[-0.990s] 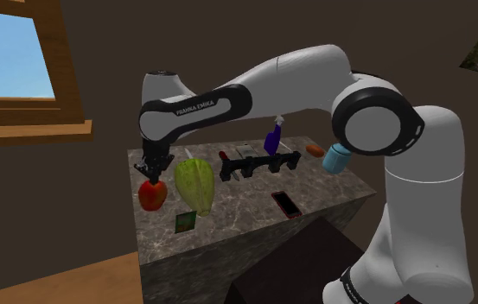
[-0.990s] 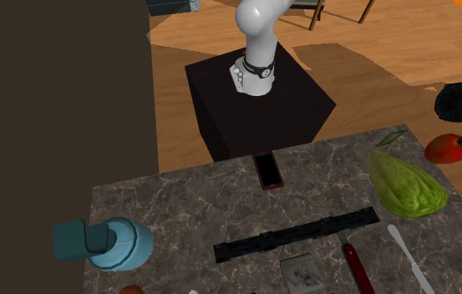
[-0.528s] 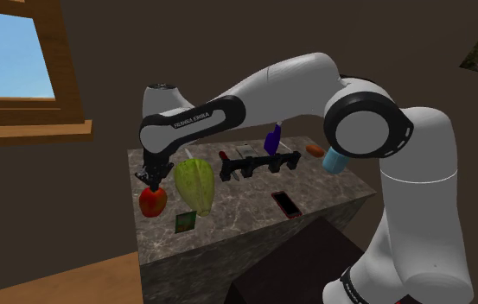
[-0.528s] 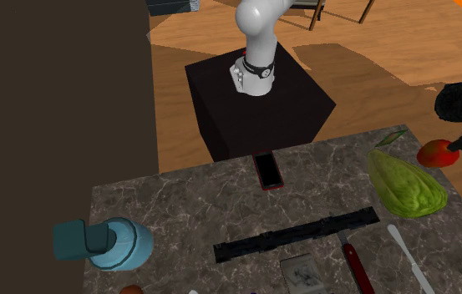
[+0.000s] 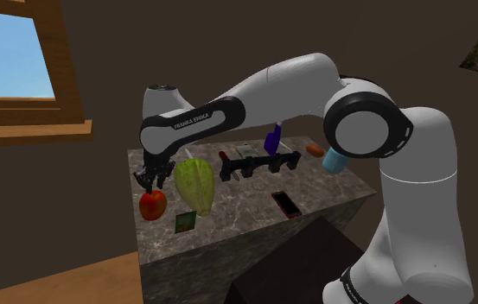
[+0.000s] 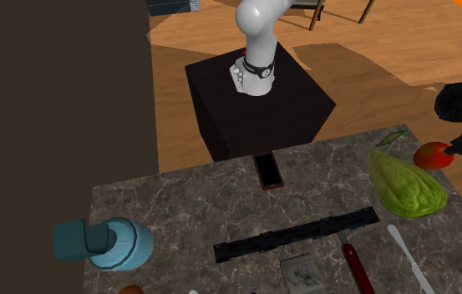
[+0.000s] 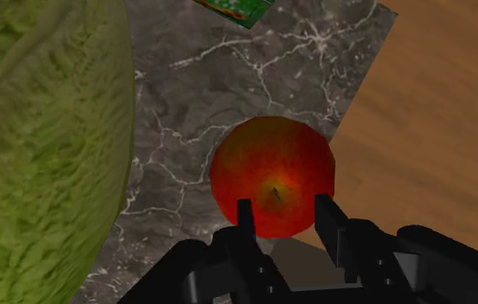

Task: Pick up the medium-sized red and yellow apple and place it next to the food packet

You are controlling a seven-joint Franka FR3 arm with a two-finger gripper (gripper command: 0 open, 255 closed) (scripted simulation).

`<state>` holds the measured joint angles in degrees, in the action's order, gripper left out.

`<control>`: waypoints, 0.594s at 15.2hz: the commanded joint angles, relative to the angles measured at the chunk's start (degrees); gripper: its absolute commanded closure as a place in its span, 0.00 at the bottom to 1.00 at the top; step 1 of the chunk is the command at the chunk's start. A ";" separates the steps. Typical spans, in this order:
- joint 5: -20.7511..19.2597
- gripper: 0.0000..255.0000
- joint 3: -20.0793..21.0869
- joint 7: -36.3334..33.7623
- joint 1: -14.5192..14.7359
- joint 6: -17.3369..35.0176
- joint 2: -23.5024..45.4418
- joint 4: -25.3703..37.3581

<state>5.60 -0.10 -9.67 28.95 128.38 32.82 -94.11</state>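
The pincer (image 7: 284, 207) hangs straight above the apple (image 7: 273, 175). Its two black fingers stand apart, and the red and yellow fruit lies beyond their tips rather than clasped between them: the apple bulges wider than the gap, and neither finger presses its flank. The fruit is round, with no long axis to speak of, and its stem dimple faces up at the pincer. The apple lies near the food packet (image 7: 233, 7), a green one, by the table (image 7: 195, 104) corner, with a stretch of bare marble between them. A big green cabbage (image 7: 42, 138) lies beside the packet too. As I judge it, the fruit is close enough to the packet to count as placed, so the coming move turns on the gap above the apple: a straight rise should clear it. The apple's underside rests on the marble. The wrist view's edge cuts the packet down to one corner.
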 commanded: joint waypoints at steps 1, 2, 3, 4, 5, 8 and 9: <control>0.00 0.00 0.00 0.00 0.00 0.00 0.00 0.00; 0.00 0.00 0.00 0.00 0.00 0.00 -0.01 0.00; 0.00 0.00 0.00 0.00 0.00 0.00 -0.01 0.00; 0.00 0.00 0.00 0.00 0.00 0.00 -0.01 0.00; 0.00 0.00 0.00 0.00 0.00 0.00 -0.01 0.00; -0.19 0.00 -0.16 -0.12 -0.18 -4.24 -3.10 1.13; -0.25 0.00 -0.20 -0.16 -0.23 -5.40 -3.84 1.56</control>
<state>5.41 -0.25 -9.81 28.80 124.42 30.05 -92.85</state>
